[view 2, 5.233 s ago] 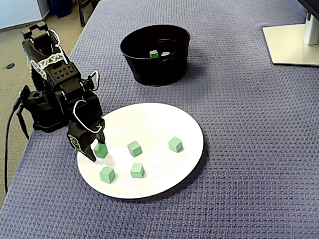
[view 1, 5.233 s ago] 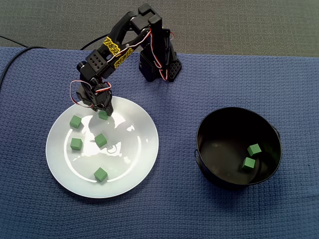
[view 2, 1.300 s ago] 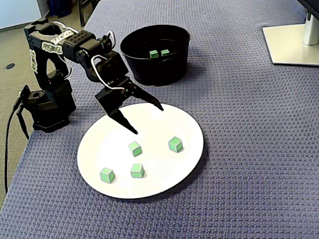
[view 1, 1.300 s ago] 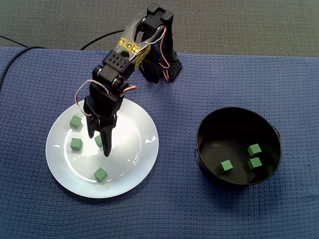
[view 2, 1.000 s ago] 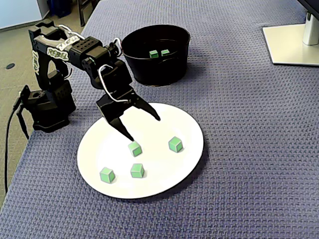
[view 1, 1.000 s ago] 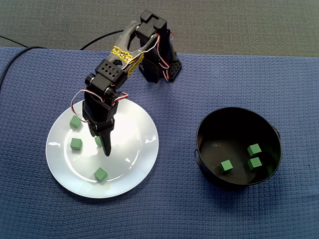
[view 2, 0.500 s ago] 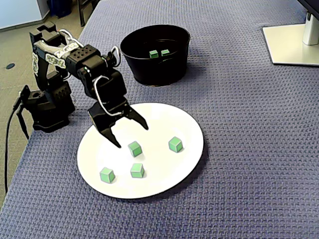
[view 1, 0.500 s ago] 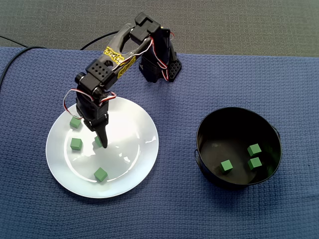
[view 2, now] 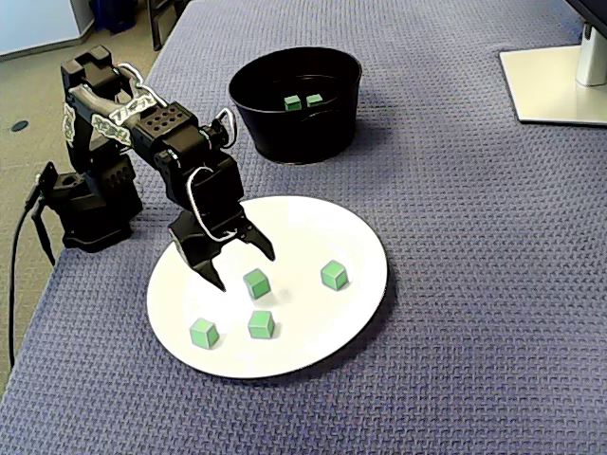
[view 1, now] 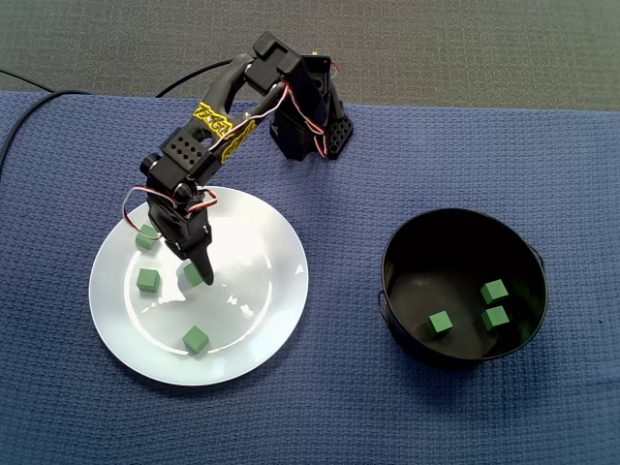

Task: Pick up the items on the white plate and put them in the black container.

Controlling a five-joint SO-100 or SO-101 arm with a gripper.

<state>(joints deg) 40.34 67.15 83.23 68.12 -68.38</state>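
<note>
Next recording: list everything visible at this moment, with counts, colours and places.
cubes on plate: four, green, spread over the plate
cubes in container: three, green, on its floor
plate: one, white, on the cloth
container: one, black, round, apart from the plate
cloth: one, blue, covering the table
stand base: one, white, at the table's far corner
arm: one, black with yellow tape, reaching over the plate
fingers: two, black, open, low over the plate beside one cube

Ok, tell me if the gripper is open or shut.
Open. The gripper stands spread wide above the white plate, with a green cube lying loose near the gap.
</note>
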